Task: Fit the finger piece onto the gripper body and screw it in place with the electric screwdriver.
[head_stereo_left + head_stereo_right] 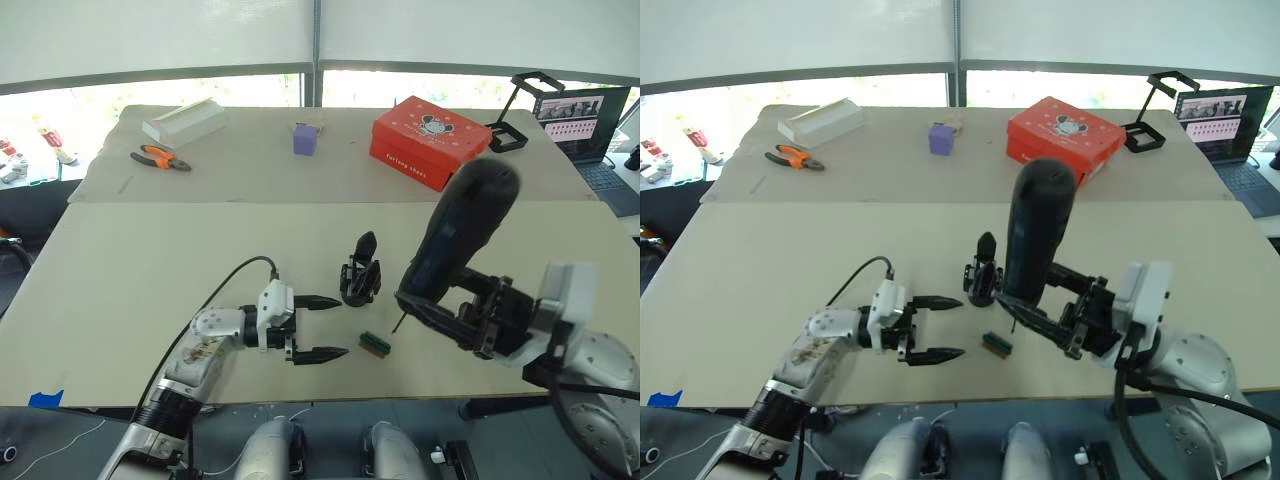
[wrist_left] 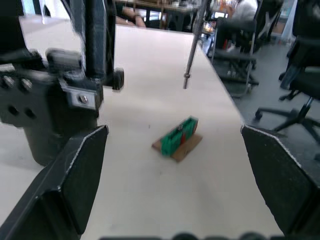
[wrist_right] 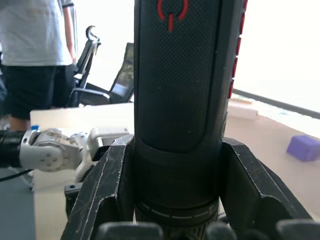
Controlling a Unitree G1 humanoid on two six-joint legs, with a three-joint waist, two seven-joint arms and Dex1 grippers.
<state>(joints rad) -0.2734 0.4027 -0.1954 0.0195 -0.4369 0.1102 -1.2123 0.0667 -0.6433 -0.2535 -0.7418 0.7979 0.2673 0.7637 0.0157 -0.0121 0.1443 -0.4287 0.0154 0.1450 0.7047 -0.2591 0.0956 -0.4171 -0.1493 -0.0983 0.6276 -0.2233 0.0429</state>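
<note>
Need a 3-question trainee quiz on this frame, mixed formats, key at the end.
1. True or false: the right claw is shut on the electric screwdriver.
2. Multiple choice: the small green-and-brown block lies on the table
A. inside the red box
B. between the left claw and the screwdriver's bit
C. on top of the gripper body
3. Fill in: the left claw is ____ and holds nothing.

Key
1. True. The screwdriver is gripped near its bit end, bit pointing down, tip above the table.
2. B. It lies apart from the gripper body, on the robot's side of it.
3. open
</note>
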